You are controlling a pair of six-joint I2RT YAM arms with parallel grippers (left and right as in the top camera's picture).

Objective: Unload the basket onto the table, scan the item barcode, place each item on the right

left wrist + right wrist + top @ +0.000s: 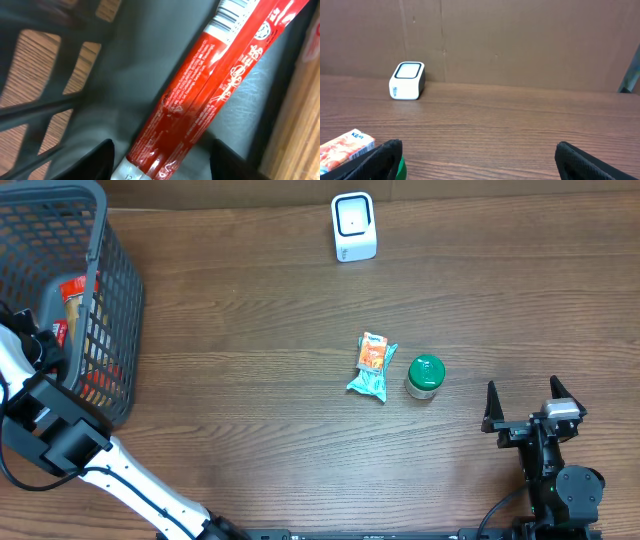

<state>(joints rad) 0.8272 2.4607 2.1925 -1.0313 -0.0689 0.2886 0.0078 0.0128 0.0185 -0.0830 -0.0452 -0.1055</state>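
Deep inside the grey mesh basket my left gripper hangs over a long red packet that lies on the basket floor. A barcode shows at the packet's far white end. One finger stands on each side of the packet's near end, with a small gap on both sides. The white scanner stands at the back of the table and also shows in the right wrist view. My right gripper rests open at the front right, with nothing between its fingers.
An orange and teal snack pouch and a green-lidded jar lie mid-table, left of the right gripper. Other packets lie in the basket beside the red one. The basket's walls stand close around the left gripper.
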